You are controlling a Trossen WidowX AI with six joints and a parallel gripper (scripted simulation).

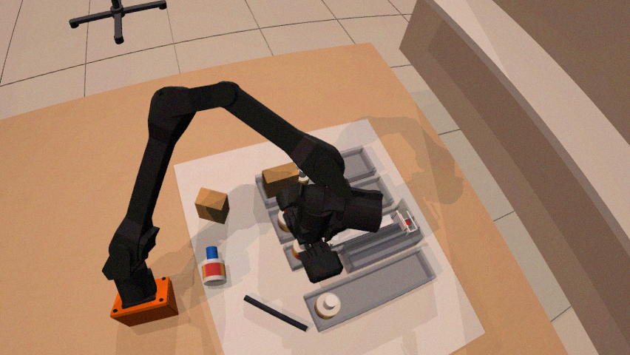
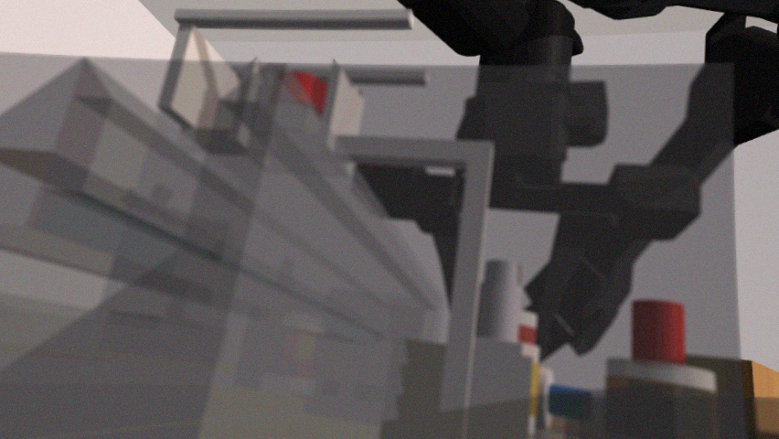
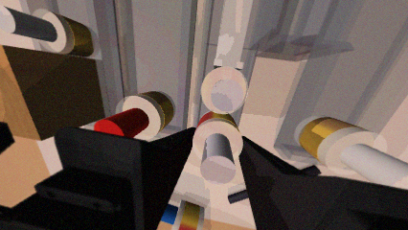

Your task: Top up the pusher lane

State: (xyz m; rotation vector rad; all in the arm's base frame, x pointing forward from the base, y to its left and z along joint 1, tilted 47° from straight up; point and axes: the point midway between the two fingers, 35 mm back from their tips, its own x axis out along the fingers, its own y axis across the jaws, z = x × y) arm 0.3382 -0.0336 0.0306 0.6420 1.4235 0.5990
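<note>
The end effector (image 3: 217, 158) grips the grey-capped jar (image 3: 217, 144) upright, cap up.

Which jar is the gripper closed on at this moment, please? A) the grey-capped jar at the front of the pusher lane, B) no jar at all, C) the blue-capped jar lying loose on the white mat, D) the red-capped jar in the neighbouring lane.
A: in the wrist view the gripper has its fingers on either side of the grey-capped jar, with another grey-capped jar in line just behind it; the blue-capped jar lies apart on the mat.

Held jar (image 3: 217, 144): grey cap, possibly red-yellow band; hand (image 3: 215, 160) black.
</note>
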